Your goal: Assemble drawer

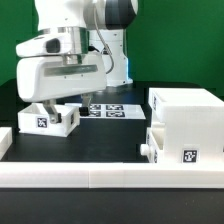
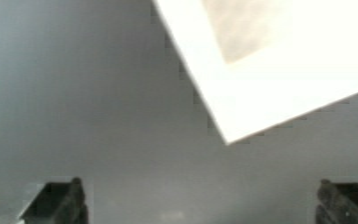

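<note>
Jaws spread wide, gripping nothing, hanging over bare desk [image 2: 87, 110] just beside the small tray [image 1: 50, 118], probably lining up a grasp on its wall. Housing [image 1: 188, 112] sits well apart, at the exterior view's right.

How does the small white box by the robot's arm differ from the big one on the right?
The tray is small and low; the housing is much bigger and taller. The tray lies close by the hand; the housing stands apart from it, at the exterior view's right. Both are white and boxy.
</note>
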`<state>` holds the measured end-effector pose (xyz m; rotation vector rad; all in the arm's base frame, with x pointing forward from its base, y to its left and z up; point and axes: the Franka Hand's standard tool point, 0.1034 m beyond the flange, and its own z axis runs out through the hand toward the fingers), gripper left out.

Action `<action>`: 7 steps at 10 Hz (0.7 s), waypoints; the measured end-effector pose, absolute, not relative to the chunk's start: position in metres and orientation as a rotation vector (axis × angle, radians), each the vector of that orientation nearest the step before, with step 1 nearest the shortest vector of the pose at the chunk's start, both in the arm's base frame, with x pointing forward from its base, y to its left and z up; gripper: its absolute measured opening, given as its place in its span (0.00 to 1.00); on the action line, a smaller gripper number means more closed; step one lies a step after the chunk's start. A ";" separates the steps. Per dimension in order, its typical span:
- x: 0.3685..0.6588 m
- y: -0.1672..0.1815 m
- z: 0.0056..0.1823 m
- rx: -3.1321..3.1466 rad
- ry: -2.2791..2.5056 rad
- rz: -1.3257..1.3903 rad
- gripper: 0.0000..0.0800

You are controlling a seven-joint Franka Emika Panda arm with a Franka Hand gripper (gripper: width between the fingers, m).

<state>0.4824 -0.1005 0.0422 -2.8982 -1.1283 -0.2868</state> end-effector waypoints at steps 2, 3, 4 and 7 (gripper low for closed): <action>0.482 -0.097 0.040 -2.946 -0.944 -0.283 0.81; 0.482 -0.097 0.040 -2.964 -0.872 -0.281 0.81; 0.484 -0.098 0.043 -2.987 -0.777 -0.285 0.81; 0.489 -0.114 0.064 -3.061 -0.453 -0.325 0.81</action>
